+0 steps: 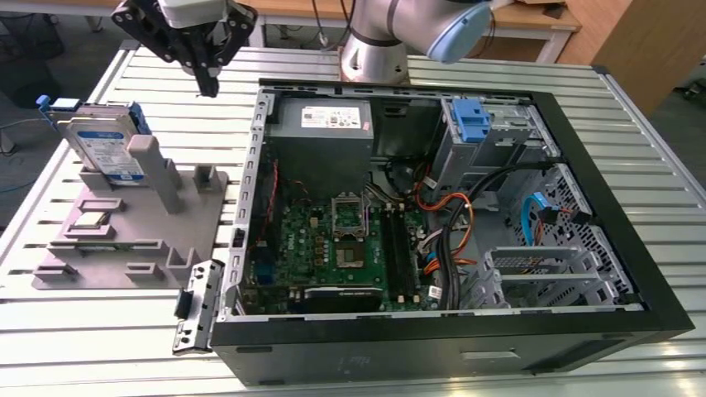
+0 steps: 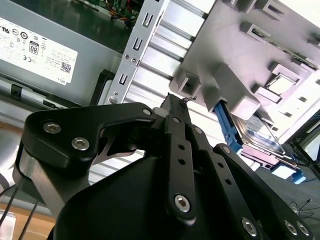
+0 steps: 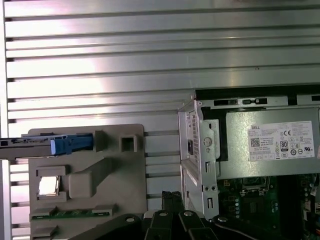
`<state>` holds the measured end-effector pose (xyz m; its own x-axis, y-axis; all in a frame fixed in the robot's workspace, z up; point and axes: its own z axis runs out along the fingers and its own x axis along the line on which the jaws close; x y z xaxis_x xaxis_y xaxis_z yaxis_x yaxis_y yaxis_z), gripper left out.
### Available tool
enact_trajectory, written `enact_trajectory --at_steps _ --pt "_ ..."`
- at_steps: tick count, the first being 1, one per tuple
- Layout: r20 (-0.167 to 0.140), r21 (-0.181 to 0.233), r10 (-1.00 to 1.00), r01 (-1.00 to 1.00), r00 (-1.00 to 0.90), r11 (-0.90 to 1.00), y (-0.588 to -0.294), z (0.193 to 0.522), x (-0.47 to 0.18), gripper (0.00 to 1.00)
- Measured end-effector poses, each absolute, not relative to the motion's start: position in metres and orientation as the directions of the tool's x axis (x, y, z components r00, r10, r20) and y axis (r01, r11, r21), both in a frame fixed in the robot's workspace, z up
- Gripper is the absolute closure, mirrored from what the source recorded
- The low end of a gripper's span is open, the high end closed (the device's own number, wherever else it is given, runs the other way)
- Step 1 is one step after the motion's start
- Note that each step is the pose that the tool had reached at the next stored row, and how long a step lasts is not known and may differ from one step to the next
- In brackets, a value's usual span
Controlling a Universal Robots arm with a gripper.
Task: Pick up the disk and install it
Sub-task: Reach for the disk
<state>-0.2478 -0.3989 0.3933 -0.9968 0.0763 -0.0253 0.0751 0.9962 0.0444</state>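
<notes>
Nearest the camera in the exterior view was the black computer case (image 1: 441,339). It lay on its side on the slatted metal counter (image 1: 111,347), opened up so the green motherboard (image 1: 331,248) was in plain sight. Just beside the case, on the exterior view's left, sat a grey holder block (image 1: 111,256). The disk (image 1: 105,149) was standing on edge in a slot at the block's far end, label facing out and blue rails along its sides, well apart from the claw. Further back inside the case were the grey power supply (image 1: 326,124) and a blue latch piece (image 1: 471,121) on the drive cage. Farthest back, the claw (image 1: 207,83) hung above the counter past the holder, near the case's far corner, pointing down. Its fingers were pinched together with nothing held between them, and the second wrist view showed the same. The arm's base (image 1: 375,50) stood right behind the case.
</notes>
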Motion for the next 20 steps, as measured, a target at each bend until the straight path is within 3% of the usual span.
enact_trajectory --at_steps 20 --pt "-0.025 0.044 0.076 0.075 -0.997 0.996 -0.3989 0.3932 -0.2567 0.9"
